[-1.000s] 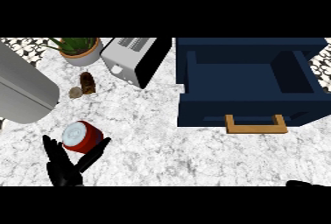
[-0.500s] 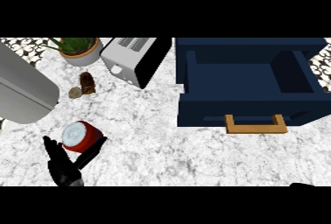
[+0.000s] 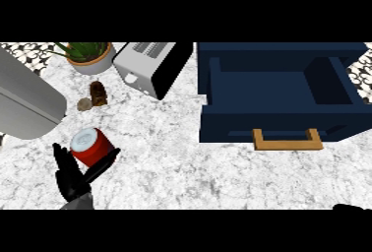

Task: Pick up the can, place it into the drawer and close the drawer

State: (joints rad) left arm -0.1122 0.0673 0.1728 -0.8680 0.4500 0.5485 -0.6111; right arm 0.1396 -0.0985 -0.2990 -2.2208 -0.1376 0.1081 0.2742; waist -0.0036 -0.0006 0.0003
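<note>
In the head view, an open dark blue drawer (image 3: pixel 240 125) is seen on the right of the marble counter (image 3: pixel 218 177). Its inside is bare, and a wooden handle (image 3: pixel 287 146) is fixed to its front panel.

The red can (image 3: pixel 93 147) is found well to the left of the drawer, on the counter, slightly nearer the lower edge than the drawer's front. Its pale top is turned toward the view.

The left hand (image 3: pixel 75 181) is seen just below the can, far left of the drawer. It is spread wide, with straight fingers (image 3: pixel 62 158) along the can's left side and the thumb (image 3: pixel 105 161) along its right side, so that the can's lower end is flanked. The can is touched; whether it is firmly gripped cannot be told.

Of the right hand (image 3: pixel 353 207) only a dark sliver is shown, below the drawer's right corner at the lower edge. How far it is opened cannot be told.

A silver toaster (image 3: pixel 149 69) is placed just beside the drawer's left wall. Farther left, a potted plant (image 3: pixel 88 56) is seen near the top edge, with two small brown items (image 3: pixel 97 92) below it. A large grey rounded body (image 3: pixel 25 106) lies farthest from the drawer, at the left edge.
</note>
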